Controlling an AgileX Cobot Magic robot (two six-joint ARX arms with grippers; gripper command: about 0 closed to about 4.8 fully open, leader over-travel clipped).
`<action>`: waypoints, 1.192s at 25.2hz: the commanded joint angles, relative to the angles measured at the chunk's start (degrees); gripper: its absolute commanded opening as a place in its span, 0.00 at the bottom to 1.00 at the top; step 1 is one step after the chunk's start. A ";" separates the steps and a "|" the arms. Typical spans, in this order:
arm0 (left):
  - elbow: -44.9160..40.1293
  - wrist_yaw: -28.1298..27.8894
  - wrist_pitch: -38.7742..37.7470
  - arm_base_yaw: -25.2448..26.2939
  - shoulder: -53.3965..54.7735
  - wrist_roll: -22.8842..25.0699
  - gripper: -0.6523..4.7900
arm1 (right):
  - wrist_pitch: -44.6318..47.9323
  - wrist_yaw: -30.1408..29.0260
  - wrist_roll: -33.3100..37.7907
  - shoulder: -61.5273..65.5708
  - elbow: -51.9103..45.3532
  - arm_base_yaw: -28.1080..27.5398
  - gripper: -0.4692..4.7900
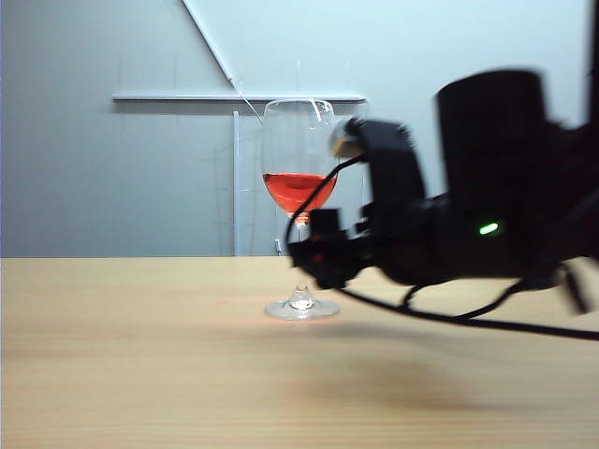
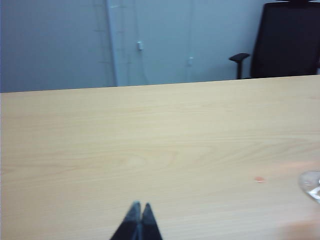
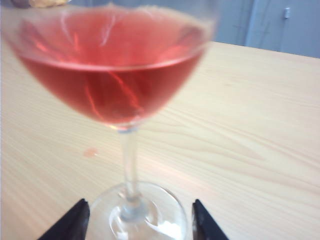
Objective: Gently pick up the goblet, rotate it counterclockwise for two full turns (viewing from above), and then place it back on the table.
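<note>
The goblet (image 1: 298, 154) stands upright on the table (image 1: 140, 355), a clear glass with red liquid in its bowl. My right gripper (image 1: 316, 249) is at stem height just right of it, and its dark body hides part of the stem. In the right wrist view, the right gripper (image 3: 140, 202) is open, its two fingertips (image 3: 80, 212) standing on either side of the goblet's (image 3: 115, 75) foot with gaps. My left gripper (image 2: 141, 205) is shut and empty over bare table (image 2: 150, 130). The goblet's foot (image 2: 312, 185) shows at that view's edge.
A black cable (image 1: 468, 323) trails from the right arm low over the tabletop. A small reddish spot (image 3: 90, 152) marks the wood near the foot. A black office chair (image 2: 287, 40) stands beyond the table's far edge, against a pale wall.
</note>
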 commanded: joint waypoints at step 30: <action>0.15 -0.09 0.68 9.40 0.02 0.02 0.11 | -45.72 8.26 0.24 -65.33 -12.48 0.04 0.09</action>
